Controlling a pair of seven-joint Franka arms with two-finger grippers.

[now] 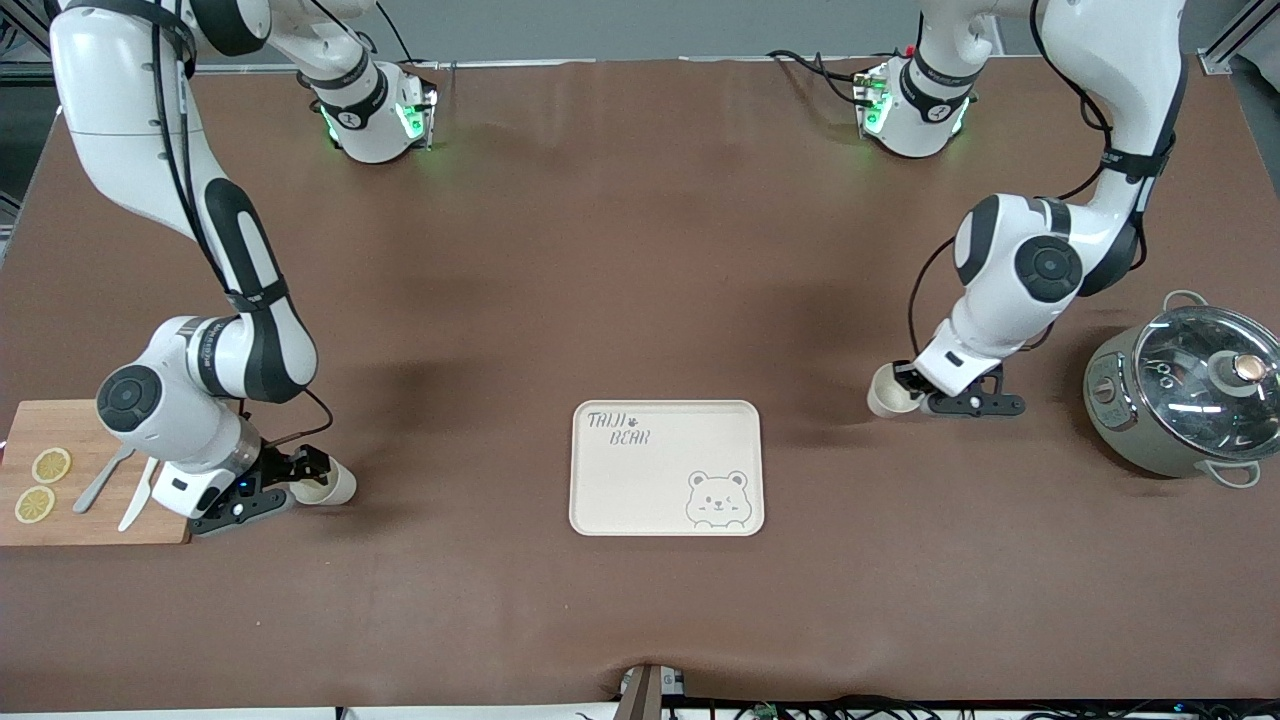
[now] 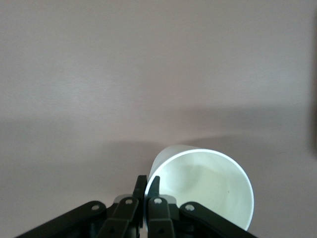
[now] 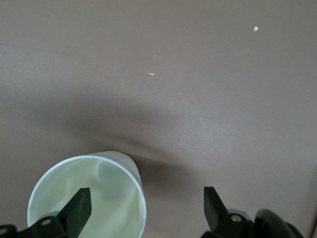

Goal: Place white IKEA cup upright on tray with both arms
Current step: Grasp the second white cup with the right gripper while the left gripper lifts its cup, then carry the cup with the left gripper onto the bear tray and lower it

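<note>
White cups upright, tray bare

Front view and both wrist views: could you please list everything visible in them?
Tray: one, cream, mid-table.
Right-end cup: one, white, on the table beside the cutting board.
Left-end cup: one, white, held up between the tray and the pot.
Cutting board: one, wooden, at the right arm's end.
Lemon slices: two, yellow, on the cutting board.
Utensils: two, pale, on the cutting board.
Pot: one, grey-green with a glass lid, at the left arm's end.
Left pincer: black, shut on the left-end cup's rim.
Right pincer: black, open, one finger inside the right-end cup.
</note>
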